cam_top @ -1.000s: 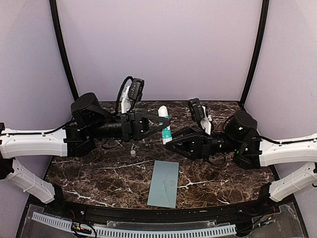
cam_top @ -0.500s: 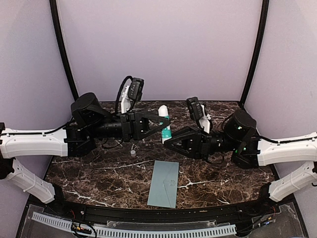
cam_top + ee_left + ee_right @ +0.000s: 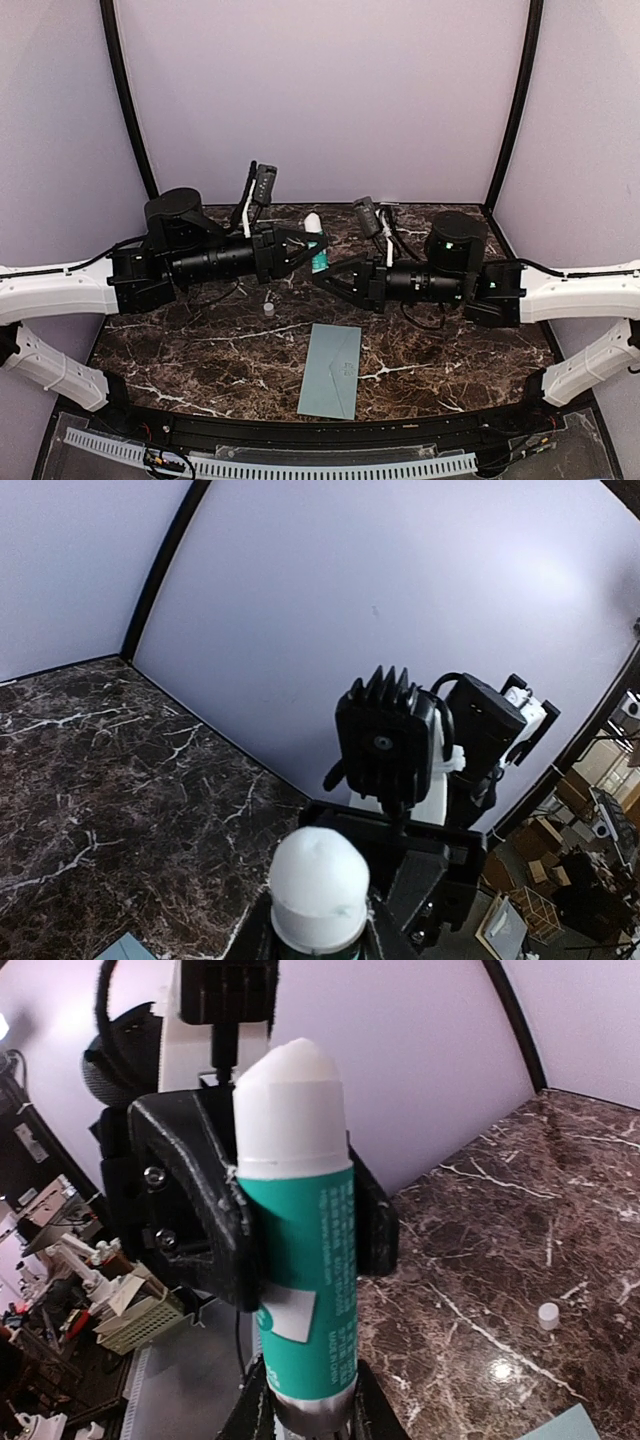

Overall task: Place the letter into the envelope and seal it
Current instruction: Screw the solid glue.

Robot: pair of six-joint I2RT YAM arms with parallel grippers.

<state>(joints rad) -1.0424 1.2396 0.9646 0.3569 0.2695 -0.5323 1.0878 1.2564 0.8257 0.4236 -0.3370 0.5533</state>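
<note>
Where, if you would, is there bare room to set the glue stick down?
Bare marble both sides of the envelope; a small cap sits left. Crowded mid-back: left end effector and right end effector clamp the glue stick.

The left gripper and right gripper, joined at the glue stick, bar the table's back middle; over the envelope it's open.

A glue stick stands upright, clasped by the left gripper, with the right gripper meeting its lower end. A white cap lies on the marble table. The envelope lies flat near the front edge, apart from both.
</note>
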